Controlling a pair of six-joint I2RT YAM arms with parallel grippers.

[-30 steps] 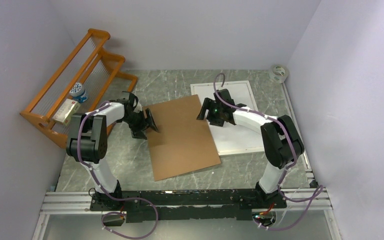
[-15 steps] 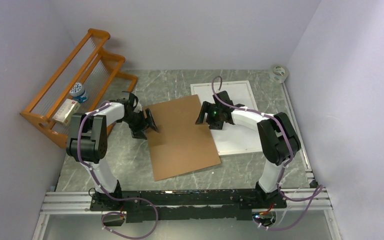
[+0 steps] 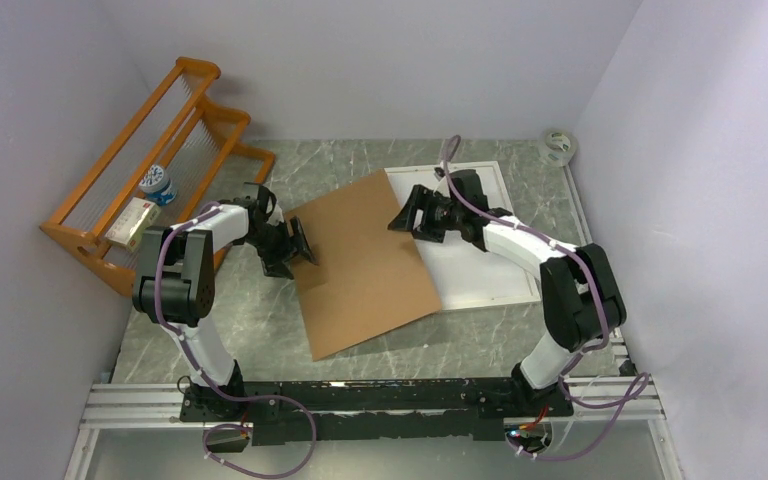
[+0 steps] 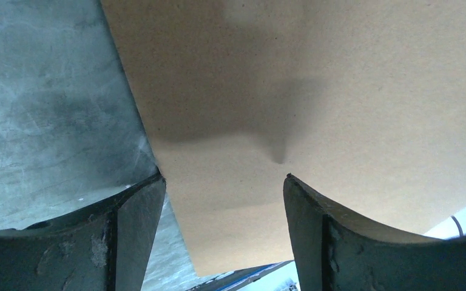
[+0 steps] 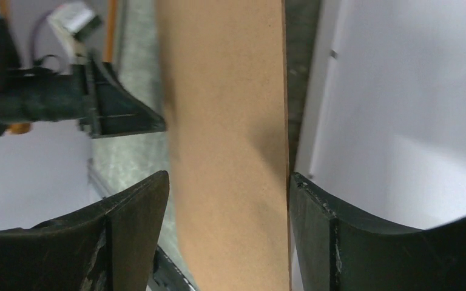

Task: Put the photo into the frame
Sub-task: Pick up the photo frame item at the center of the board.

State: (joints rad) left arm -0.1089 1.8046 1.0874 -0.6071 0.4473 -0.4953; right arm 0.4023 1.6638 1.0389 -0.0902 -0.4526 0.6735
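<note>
Bracketing backing board [image 3: 360, 270], left gripper [image 3: 296, 254], right gripper [image 3: 406, 216], frame [image 3: 490, 275] beneath right gripper

No legible text, brand, number or sign found. The small box [image 3: 132, 222] and blue-and-white jar [image 3: 158, 184] on the orange rack [image 3: 198, 71] carry print, too small to read.

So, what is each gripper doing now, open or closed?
Left gripper: jaws open, holding nothing, at the edge of the brown board.
Right gripper: jaws open, holding up the right edge of the same board with a finger.
</note>
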